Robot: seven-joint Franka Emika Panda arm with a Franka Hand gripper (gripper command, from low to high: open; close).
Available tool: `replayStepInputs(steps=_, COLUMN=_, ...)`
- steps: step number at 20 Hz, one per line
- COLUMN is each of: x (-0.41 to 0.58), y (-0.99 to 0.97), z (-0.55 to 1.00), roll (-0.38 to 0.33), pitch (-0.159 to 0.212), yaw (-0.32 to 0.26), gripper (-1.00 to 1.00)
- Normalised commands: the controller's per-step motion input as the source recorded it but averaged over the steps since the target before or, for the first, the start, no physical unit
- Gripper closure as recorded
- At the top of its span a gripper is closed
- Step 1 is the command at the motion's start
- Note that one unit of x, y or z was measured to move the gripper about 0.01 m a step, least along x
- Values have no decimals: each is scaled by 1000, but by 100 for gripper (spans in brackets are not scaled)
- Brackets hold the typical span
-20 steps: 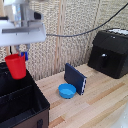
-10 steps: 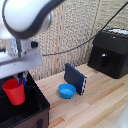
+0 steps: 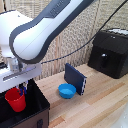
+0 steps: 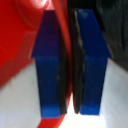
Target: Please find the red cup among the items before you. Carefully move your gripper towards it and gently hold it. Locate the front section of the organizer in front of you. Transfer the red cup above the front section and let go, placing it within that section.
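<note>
Contact with the red cup (image 3: 15, 99) is made at its rim, which is pinched between the nearly closed blue fingers (image 4: 50, 65) of the gripper (image 3: 22, 90). The cup is hung upright directly beneath the gripper, lowered inside the organizer (image 3: 39, 107).

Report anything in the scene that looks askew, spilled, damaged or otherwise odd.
Nothing is spilled or visibly damaged. The red cup sits upright in the organizer under the gripper. The one mild oddity: the dark blue flat object stands on edge, tilted, beside the blue bowl.
</note>
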Motion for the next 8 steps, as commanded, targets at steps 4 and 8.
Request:
replayStepInputs(steps=4, x=33, y=-192, z=764, roll=80, pitch=97, yaw=9, gripper=-100)
replayStepInputs(steps=8, x=105, y=-44, z=837, roll=61, pitch=104, yaw=12, gripper=-100)
